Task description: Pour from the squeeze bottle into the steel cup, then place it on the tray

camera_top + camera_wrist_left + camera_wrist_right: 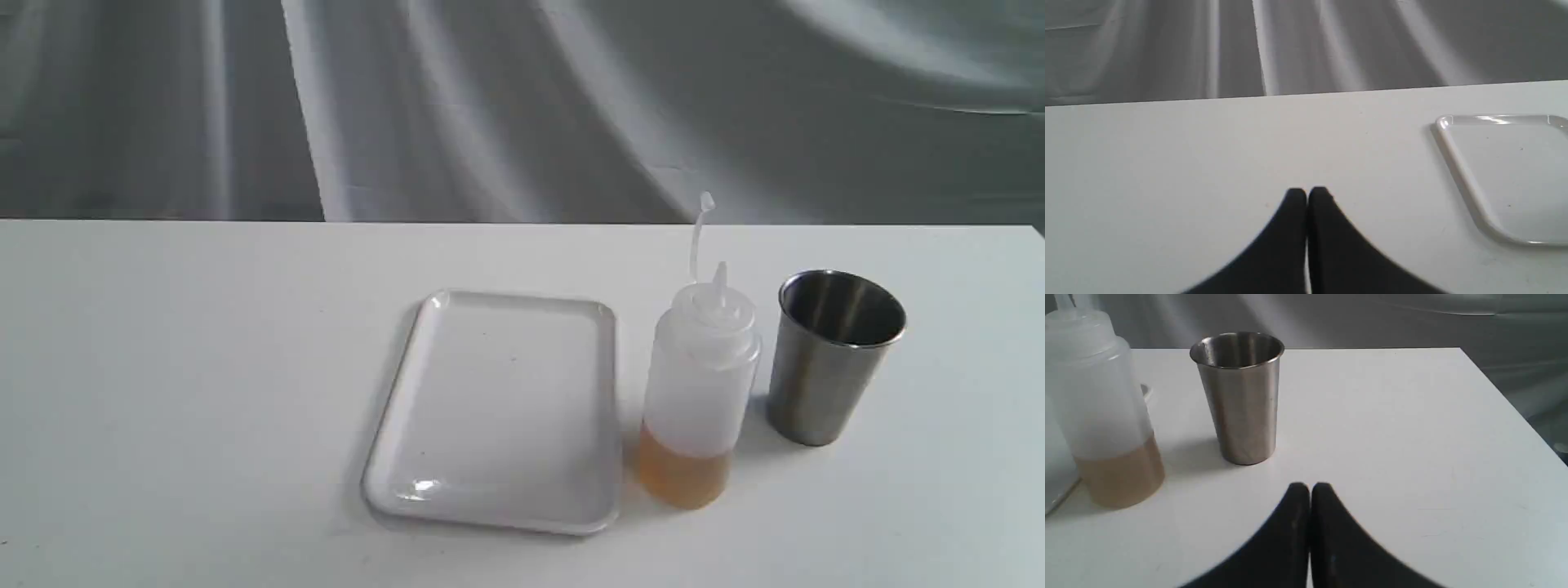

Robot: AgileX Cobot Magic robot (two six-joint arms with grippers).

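Note:
The squeeze bottle (698, 384) stands upright on the white table, amber liquid at its bottom, its cap strap sticking up. Just right of it stands the steel cup (833, 355), upright and apart from the bottle. The white tray (498, 408) lies flat to the bottle's left, nothing on it. Neither gripper shows in the exterior view. My left gripper (1307, 192) is shut over bare table, with the tray (1506, 175) off to one side. My right gripper (1309, 487) is shut, a short way in front of the steel cup (1241, 400), with the squeeze bottle (1102, 408) beside that cup.
The white table (163, 367) ends at a far edge against a grey draped cloth (522, 106). Its right corner and side edge (1506, 392) appear in the right wrist view.

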